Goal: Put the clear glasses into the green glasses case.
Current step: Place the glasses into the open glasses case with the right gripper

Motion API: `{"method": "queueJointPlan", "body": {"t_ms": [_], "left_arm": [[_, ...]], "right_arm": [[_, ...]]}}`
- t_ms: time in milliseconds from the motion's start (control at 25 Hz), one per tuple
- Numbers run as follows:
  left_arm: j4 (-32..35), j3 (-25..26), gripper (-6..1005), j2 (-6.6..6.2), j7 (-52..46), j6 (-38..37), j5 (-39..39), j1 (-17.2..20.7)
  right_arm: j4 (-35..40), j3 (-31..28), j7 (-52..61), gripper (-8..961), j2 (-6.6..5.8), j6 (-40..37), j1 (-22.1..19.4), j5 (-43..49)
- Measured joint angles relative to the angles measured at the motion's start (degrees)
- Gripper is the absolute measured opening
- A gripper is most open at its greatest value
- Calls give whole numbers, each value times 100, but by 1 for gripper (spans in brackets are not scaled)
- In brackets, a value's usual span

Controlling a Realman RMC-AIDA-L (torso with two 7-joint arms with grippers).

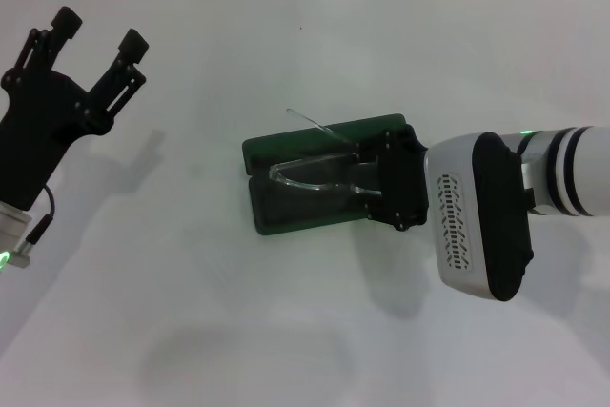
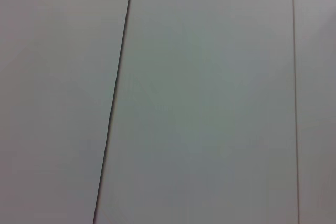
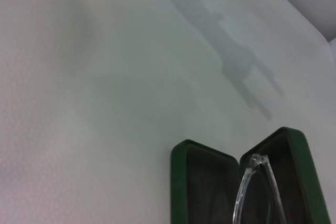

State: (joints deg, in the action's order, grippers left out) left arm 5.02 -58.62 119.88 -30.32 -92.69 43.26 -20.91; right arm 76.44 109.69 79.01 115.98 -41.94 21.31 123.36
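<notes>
Right claw [image 1: 367,176] grips thin clear plastic glasses [image 1: 310,178] low inside open dark-green clamshell case [image 1: 286,148], prob. to seat them; left claw [image 1: 95,40] idles wide open.

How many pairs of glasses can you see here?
1. The clear glasses lie over the open green glasses case mid-table, at the right gripper. One arm sticks up. Nothing suggests another pair hidden.

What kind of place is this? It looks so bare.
Probably a robot test bench, not a home: a plain white table, pale wall panels behind, and only a dark green hard clamshell glasses case lying open, with clear plastic spectacles at the right gripper; the left gripper is raised aside.
</notes>
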Motion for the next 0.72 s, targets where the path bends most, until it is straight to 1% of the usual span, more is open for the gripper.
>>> {"method": "queueJointPlan", "body": {"t_ms": [360, 520, 720], "left_arm": [[47, 0, 861, 0, 0, 5, 7, -10], [52, 0, 861, 0, 0, 6, 8, -26], [53, 0, 861, -5, 0, 6, 59, -75]], "right_arm": [[-64, -13, 61, 437, 9, 51, 23, 64], [-20, -98, 68, 547, -1, -153, 1, -16], [103, -675, 69, 720, -7, -901, 15, -307]]}}
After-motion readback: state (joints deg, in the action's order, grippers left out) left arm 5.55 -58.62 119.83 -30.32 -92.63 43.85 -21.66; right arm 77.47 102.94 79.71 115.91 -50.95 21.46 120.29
